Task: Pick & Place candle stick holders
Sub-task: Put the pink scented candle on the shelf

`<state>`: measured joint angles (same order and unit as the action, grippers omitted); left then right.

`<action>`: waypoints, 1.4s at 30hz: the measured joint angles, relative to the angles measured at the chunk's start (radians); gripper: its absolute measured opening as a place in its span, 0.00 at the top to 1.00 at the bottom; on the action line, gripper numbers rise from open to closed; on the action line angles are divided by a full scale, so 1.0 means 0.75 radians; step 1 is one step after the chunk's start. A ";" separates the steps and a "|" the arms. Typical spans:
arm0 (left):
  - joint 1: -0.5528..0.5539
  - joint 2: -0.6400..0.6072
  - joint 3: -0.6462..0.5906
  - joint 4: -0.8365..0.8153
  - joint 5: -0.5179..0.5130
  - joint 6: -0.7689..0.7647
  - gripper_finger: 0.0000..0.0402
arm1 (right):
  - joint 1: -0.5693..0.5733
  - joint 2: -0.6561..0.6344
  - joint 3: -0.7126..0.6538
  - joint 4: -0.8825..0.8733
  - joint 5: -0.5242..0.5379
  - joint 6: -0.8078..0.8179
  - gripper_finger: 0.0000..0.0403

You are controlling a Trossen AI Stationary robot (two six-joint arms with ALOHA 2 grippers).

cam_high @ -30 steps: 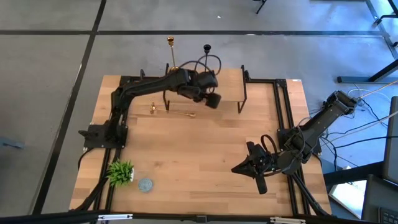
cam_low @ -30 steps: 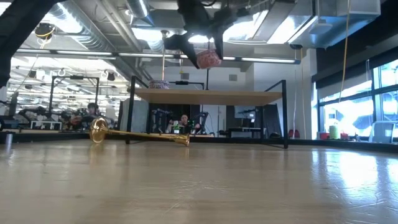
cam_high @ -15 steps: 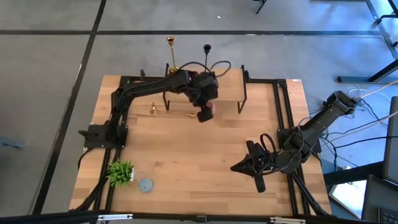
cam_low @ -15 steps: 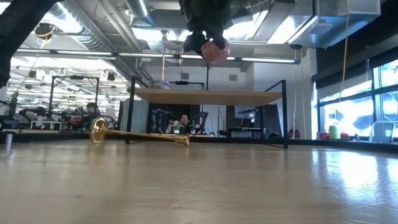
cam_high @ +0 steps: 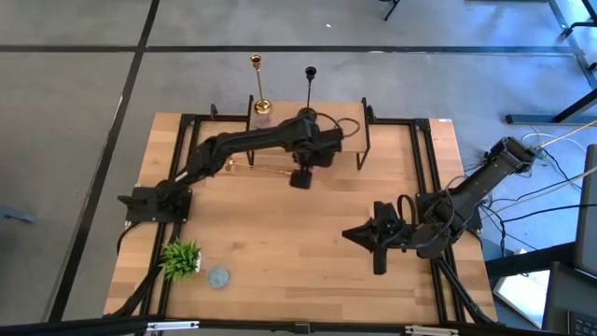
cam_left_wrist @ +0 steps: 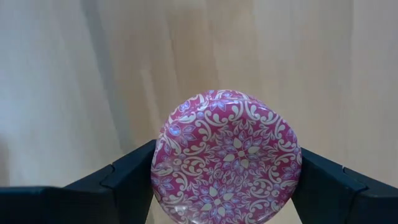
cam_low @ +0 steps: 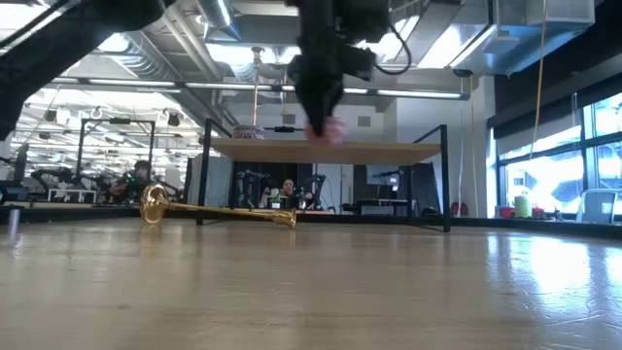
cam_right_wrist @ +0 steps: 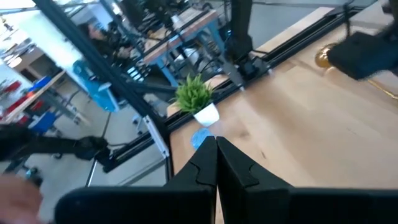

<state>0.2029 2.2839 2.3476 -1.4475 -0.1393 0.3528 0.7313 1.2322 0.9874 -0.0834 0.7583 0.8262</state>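
My left gripper [cam_left_wrist: 227, 186] has its jaws pinching a round pink disc [cam_left_wrist: 226, 157] with a white and blue floral pattern, one finger [cam_left_wrist: 121, 186] on each side of it, and bare wood of the desk [cam_left_wrist: 93, 74] shows beyond it. From above I see that gripper [cam_high: 300, 176] hanging over the desk [cam_high: 280, 252] just in front of the small raised shelf [cam_high: 350, 140] at the far edge, with the left arm stretched across from its base on the left side. In the low view the disc [cam_low: 330, 127] shows as a pink blur under the dark wrist, held well above the desk and in front of the shelf [cam_low: 326, 150]. One gold candlestick [cam_high: 256, 168] lies on its side on the desk beside the gripper, on the arm's side; in the low view it [cam_low: 219, 209] lies flat with its round base to the left. A second gold candlestick [cam_high: 258, 84] and the black candlestick [cam_high: 311, 86] stand upright on the shelf, apart from each other. My right gripper [cam_high: 359, 235] hangs high over the right half of the desk, well apart from all of this, its jaws pressed together [cam_right_wrist: 216, 163]. Near the front left corner sit a small green plant [cam_high: 181, 259] and a bluish round disc [cam_high: 218, 277] just beside it.
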 joint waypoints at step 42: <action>0.200 -0.076 0.012 0.182 0.007 0.020 0.26 | -0.052 0.061 0.000 0.057 0.022 0.030 1.00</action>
<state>0.3527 2.2272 2.3566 -1.3113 -0.1339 0.3678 0.6926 1.2778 0.9874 -0.0403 0.7750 0.8490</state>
